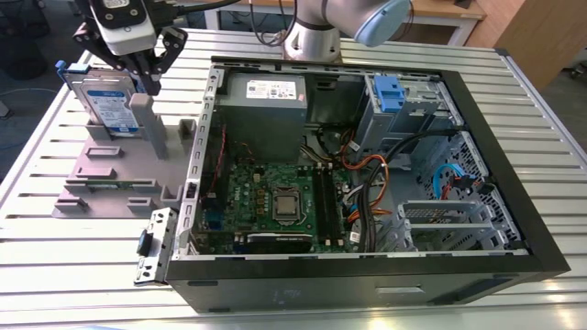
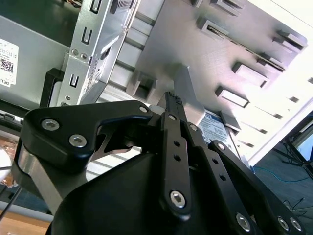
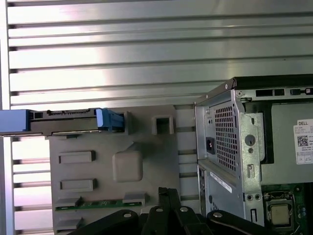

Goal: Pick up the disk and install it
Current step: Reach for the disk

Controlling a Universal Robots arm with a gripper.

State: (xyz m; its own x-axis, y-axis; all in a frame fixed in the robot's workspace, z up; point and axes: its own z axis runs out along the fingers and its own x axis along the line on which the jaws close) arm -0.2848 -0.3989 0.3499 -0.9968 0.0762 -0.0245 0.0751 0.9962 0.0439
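Gripper (image 3: pixel 166 193): closed, empty. Disk (image 1: pixel 106 103): upright in stand (image 1: pixel 92 165). I judged descent risked striking post (image 1: pixel 151 130).

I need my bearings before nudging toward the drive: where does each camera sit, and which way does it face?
Exterior view: off the arm, looking down on the open computer case and grey stand; arm and gripper show.
First wrist view: on the arm, facing down on the stand, the disk edge-on; gripper shows.
Second wrist view: on the arm, facing along the gripper toward the stand.
Shared: all three show stand, disk, gripper.
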